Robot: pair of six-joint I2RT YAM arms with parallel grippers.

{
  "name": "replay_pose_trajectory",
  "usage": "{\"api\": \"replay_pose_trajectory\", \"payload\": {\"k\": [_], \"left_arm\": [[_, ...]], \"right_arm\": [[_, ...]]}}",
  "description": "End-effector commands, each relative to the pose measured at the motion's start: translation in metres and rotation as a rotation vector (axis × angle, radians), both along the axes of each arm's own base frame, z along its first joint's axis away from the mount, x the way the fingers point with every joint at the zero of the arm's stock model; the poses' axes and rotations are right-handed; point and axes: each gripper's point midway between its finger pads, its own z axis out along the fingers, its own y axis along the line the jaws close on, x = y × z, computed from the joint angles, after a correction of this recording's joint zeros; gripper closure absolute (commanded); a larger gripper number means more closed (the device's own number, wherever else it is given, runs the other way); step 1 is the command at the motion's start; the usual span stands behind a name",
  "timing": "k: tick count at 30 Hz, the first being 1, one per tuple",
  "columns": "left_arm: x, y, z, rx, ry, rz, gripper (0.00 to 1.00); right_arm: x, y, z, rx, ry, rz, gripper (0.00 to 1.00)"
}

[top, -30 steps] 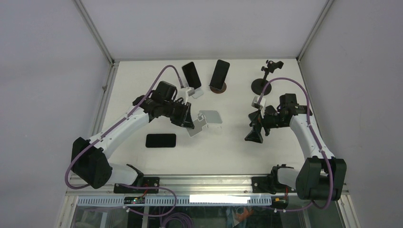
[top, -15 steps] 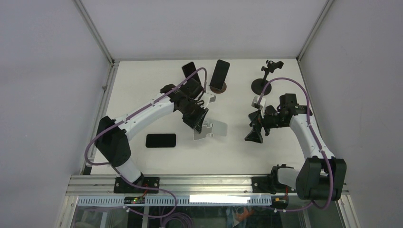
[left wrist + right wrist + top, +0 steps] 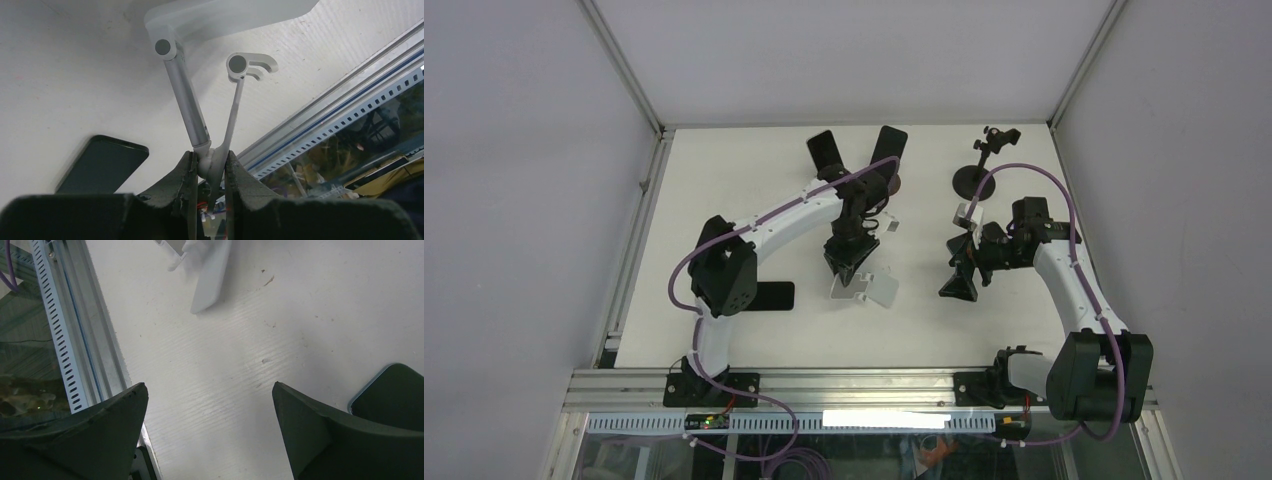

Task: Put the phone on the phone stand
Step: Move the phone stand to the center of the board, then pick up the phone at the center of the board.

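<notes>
The white folding phone stand (image 3: pixel 874 289) is at the table's middle, its hinge pinched between the fingers of my shut left gripper (image 3: pixel 852 268). In the left wrist view the stand's silver arm (image 3: pixel 188 107) and hooked support rise from that gripper (image 3: pixel 209 161) to the base plate. The black phone (image 3: pixel 777 296) lies flat on the table to the stand's left, partly hidden behind my left arm; the phone (image 3: pixel 102 162) also shows in the left wrist view. To the stand's right my right gripper (image 3: pixel 956 284) hangs wide open over bare table, and its own camera shows this gripper (image 3: pixel 209 387) holding nothing.
Two more dark phones (image 3: pixel 826 150) (image 3: pixel 887 150) lean on stands at the back. A black clamp stand (image 3: pixel 979 170) is at the back right. A dark slab with a bluish edge (image 3: pixel 395 390) lies by my right fingers. The metal rail (image 3: pixel 844 378) runs along the near edge.
My left arm has come down lower over the table, carrying the white stand with it and turning it. The right arm has not moved.
</notes>
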Motion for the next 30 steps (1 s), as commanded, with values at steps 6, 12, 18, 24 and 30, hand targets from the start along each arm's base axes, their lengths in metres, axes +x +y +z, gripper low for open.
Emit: {"api": "replay_pose_trajectory", "payload": {"k": [6,12,18,24,30], "left_arm": [[0.008,-0.004,0.018,0.058,-0.021,-0.063,0.72],[0.02,-0.013,0.017,0.047,-0.048,-0.056,0.6],[0.031,-0.028,0.032,-0.032,-0.119,-0.035,0.52],[0.046,-0.042,0.069,-0.195,-0.286,0.018,0.51],[0.052,-0.036,0.108,-0.337,-0.467,0.1,0.5]], "right_arm": [[0.005,0.001,0.01,0.019,-0.046,0.012,0.01],[0.005,0.001,0.01,0.017,-0.045,0.013,0.01],[0.005,0.001,0.01,0.013,-0.046,0.012,0.01],[0.006,0.0,0.01,0.011,-0.047,0.011,0.01],[0.005,0.0,0.009,0.009,-0.045,0.011,0.01]]}}
